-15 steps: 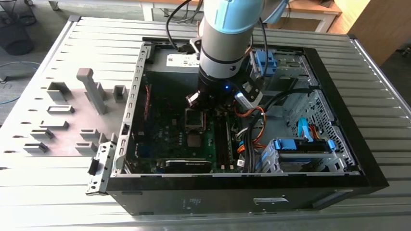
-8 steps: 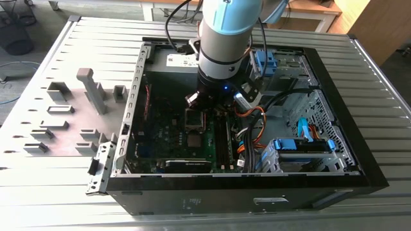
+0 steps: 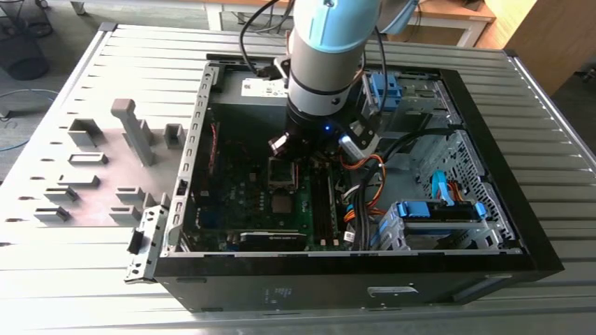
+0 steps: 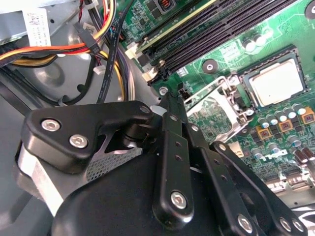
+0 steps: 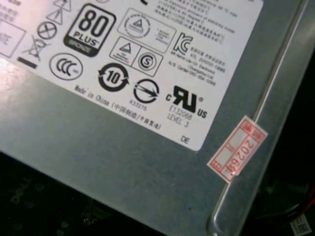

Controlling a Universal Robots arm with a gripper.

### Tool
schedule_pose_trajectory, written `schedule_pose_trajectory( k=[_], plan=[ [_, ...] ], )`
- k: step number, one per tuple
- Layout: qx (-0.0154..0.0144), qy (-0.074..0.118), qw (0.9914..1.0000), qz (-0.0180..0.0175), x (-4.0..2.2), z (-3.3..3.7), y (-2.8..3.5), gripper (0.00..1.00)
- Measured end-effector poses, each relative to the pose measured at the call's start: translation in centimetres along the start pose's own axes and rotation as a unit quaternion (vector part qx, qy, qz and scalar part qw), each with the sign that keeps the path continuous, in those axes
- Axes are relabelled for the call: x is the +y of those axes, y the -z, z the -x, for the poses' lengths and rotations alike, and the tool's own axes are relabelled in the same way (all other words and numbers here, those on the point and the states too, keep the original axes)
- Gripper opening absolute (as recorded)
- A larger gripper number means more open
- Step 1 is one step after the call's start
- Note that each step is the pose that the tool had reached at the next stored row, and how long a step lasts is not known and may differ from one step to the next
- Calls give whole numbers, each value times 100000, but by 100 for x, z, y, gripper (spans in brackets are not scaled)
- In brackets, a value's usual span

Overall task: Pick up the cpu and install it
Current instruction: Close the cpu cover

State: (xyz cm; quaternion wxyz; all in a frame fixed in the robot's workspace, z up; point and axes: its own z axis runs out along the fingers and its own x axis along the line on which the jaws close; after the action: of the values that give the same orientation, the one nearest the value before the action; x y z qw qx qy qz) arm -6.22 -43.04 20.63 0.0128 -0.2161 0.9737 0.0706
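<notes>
We see, in the second wrist view, the fingers drawn together on nothing, with the cpu seated in its socket near them, untouched; the first wrist view adds the power-supply label.

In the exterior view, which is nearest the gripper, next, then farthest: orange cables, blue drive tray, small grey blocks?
1. Orange cables: beside the gripper, the exterior view's right.
2. Blue drive tray: farther that way.
3. Small grey blocks: outside the case, the exterior view's left.
</notes>
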Motion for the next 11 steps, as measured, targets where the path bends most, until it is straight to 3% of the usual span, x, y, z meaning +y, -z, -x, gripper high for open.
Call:
schedule_pose_trajectory(
  k=[11],
  plan=[
    [5, 1, 100000, 0, -3, -1, -20, 11]
  ],
)
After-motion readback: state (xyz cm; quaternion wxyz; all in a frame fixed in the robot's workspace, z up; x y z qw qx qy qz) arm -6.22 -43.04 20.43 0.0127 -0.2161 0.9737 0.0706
